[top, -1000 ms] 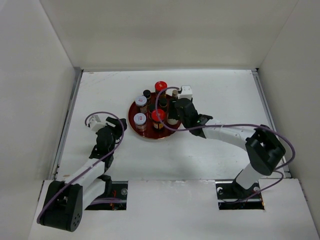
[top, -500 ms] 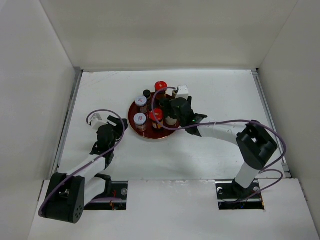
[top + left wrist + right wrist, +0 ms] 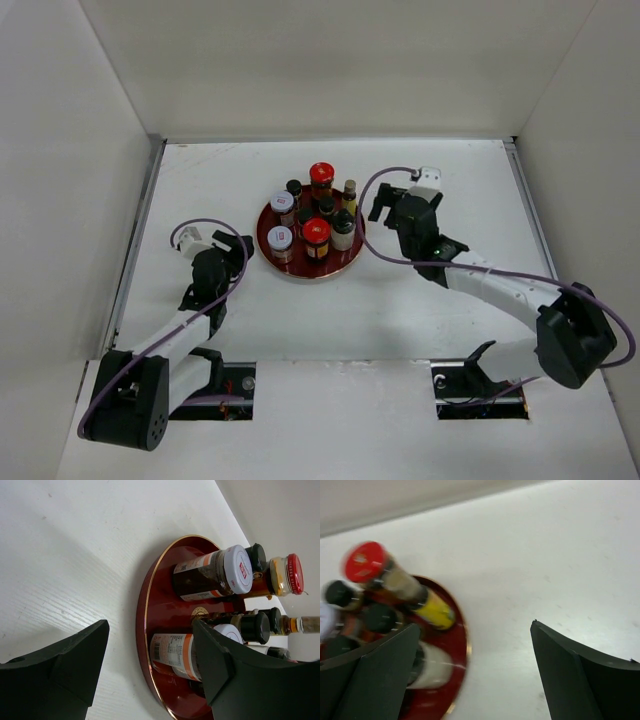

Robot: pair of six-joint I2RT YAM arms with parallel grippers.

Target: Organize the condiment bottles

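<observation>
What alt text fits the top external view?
Small red-, white- and black-capped condiment bottles stand clustered on a round red tray. The open, empty right gripper is just right of it, the open left gripper just left.

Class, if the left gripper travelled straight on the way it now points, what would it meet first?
Probably the rim of the red tray, then the white-lidded jar standing just behind it; depth is unclear.
</observation>
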